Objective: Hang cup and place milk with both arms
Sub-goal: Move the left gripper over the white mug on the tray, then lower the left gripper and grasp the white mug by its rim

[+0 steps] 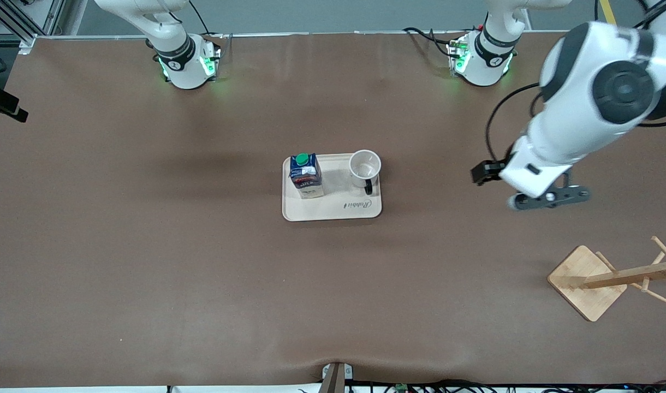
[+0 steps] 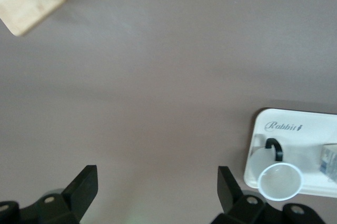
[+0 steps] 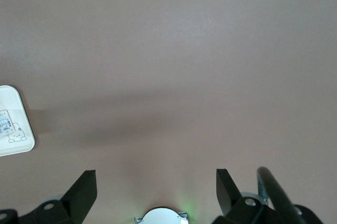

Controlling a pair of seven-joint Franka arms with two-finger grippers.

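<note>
cup [image 2: 279, 181] on tray [image 2: 295, 129], spread hand [image 2: 157, 190]

A brown table [image 1: 147, 262] is filling the view — soft shadows are lying across it, grey floor [image 1: 333, 16] is showing past its edge, black cables [image 1: 475, 386] are trailing along the near edge.

The milk [image 1: 306, 174], a small dark blue carton with a green round cap, stands upright on a tray; the cup [image 1: 364, 167], a white mug with a black loop handle, stands upright beside it, toward the left arm's end.
</note>
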